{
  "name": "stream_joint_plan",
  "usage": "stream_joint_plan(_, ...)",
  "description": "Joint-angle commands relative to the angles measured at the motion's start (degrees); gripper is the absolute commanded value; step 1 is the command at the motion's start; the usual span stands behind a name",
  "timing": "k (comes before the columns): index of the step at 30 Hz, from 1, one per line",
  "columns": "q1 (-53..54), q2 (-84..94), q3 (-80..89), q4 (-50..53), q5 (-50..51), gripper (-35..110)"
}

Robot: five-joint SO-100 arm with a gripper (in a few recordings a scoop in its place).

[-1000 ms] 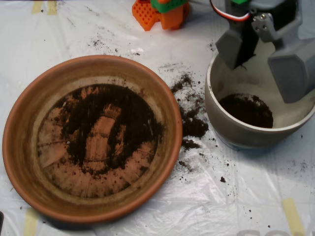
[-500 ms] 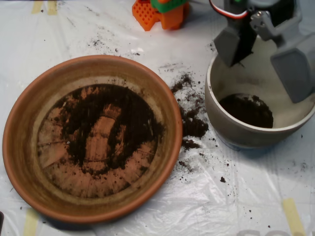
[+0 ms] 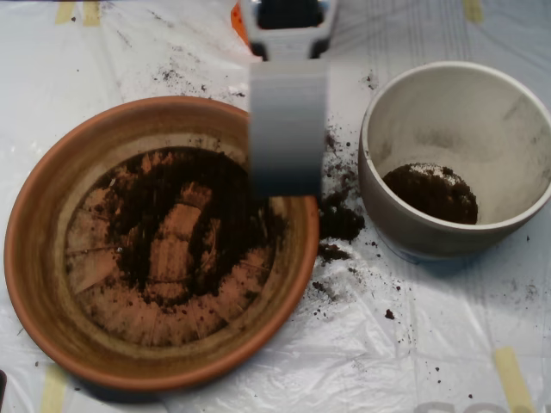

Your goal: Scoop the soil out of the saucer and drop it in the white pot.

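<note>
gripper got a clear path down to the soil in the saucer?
Probably yes. The gripper hangs over the saucer rim at its upper right, and the soil lies uncovered just beside it.

A thin, translucent white plastic sheet point(image 3: 413, 344) covers the whole work surface, wrinkled and creased, with soft glare patches where diffuse overhead light strikes it. Strips of pale yellow masking tape point(image 3: 513, 379) hold it down: one at the lower right, one at the lower left edge, two short pieces at the top left and another at the top right. Faint parallel lines show through the sheet at the upper right. A small dark corner of something cuts into the bottom left edge; what it is cannot be told.
</note>
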Motion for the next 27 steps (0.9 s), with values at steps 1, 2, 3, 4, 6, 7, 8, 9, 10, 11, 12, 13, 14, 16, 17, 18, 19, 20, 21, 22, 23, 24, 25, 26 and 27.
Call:
stream_joint_plan(1,6.5,8.6,11.3,-6.4,0.3,45)
stream_joint_plan(2,7.6,10.6,16.5,-9.8,-0.4,45)
stream_joint_plan(3,8.8,12.5,21.1,-12.7,-0.6,45)
stream_joint_plan(4,9.8,13.8,25.0,-15.0,-0.8,45)
stream_joint_plan(6,12.0,15.6,31.6,-19.2,-1.1,43)
stream_joint_plan(7,13.1,16.4,34.8,-21.3,-1.1,43)
stream_joint_plan(8,14.1,17.1,37.6,-23.4,-1.2,43)
stream_joint_plan(9,15.0,17.3,39.9,-25.0,-1.4,44)
stream_joint_plan(10,15.9,17.3,41.7,-26.3,-1.8,44)
stream_joint_plan(11,17.0,17.1,43.5,-27.5,-2.0,45)
stream_joint_plan(12,17.9,17.1,45.3,-28.7,-2.2,45)
stream_joint_plan(13,18.7,17.0,47.1,-30.1,-2.7,46)
stream_joint_plan(14,19.5,17.0,48.8,-31.6,-3.1,47)
stream_joint_plan(16,21.1,16.8,51.6,-34.3,-3.8,47)
stream_joint_plan(17,22.0,16.3,52.4,-35.1,-4.0,48)
stream_joint_plan(18,22.7,15.8,53.1,-35.9,-4.6,48)
stream_joint_plan(19,23.4,15.2,54.1,-36.8,-5.2,49)
stream_joint_plan(20,24.1,14.2,54.7,-37.4,-5.7,50)
stream_joint_plan(21,24.8,12.9,54.8,-37.6,-6.2,51)
stream_joint_plan(22,25.4,11.3,54.8,-37.8,-6.9,54)
stream_joint_plan(23,26.1,9.4,54.4,-38.0,-7.2,56)
stream_joint_plan(24,26.9,7.3,53.8,-38.2,-7.2,58)
stream_joint_plan(25,27.6,4.9,53.0,-38.7,-7.3,60)
stream_joint_plan(26,28.2,2.3,51.7,-39.0,-7.6,62)
stream_joint_plan(27,28.9,-0.6,50.0,-39.0,-7.6,63)
